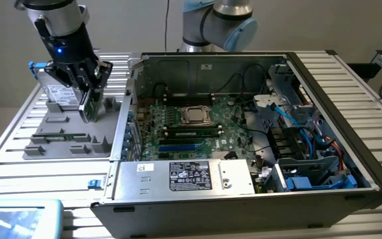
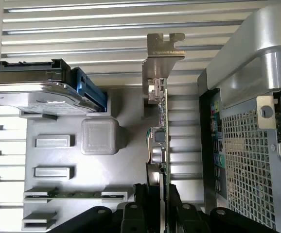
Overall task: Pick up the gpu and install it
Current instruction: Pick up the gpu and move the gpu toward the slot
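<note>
Gpu point(image 2: 160, 131): card likely light, stiff, fragile; claw point(image 1: 90, 90), upper left of exterior frame, clenched across board faces, bracket point(image 2: 164, 46) free.

Bright, even light — shadows are kept soft.
Glare is caught on the table point(image 2: 106, 29) slats; the computer case point(image 1: 204, 67) interior is left dimmer.

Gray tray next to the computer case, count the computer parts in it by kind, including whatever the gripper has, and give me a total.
hard drive: 1
gpu, clamped in the gripper: 1
memory stick: 1
Total: 3
</note>
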You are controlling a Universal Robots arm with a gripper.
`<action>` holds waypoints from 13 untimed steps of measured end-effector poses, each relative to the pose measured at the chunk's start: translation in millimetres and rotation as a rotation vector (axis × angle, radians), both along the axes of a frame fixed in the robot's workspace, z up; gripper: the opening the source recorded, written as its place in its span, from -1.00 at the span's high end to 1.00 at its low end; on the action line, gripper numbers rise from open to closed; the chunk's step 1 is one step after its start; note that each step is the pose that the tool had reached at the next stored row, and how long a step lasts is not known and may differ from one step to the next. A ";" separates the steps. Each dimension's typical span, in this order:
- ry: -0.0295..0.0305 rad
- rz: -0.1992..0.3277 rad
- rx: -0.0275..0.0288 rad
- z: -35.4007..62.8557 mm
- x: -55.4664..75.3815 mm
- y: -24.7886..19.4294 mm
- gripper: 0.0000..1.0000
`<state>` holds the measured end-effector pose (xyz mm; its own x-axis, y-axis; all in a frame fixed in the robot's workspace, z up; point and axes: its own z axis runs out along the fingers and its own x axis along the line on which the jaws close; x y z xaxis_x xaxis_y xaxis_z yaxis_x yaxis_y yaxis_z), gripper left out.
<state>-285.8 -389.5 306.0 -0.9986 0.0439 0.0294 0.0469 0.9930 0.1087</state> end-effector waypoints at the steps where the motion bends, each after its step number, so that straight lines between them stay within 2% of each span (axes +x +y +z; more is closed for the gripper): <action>1: -0.0001 0.000 0.0000 4.5 0.0 0.0 0.43; 9: 0.0000 0.000 0.0000 40.7 -0.2 -0.1 0.43; 13: 0.0013 0.000 0.0000 59.0 6.8 -2.7 0.43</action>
<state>-279.0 -392.2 365.1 -0.9986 0.0439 0.0307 0.0470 0.9930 0.1086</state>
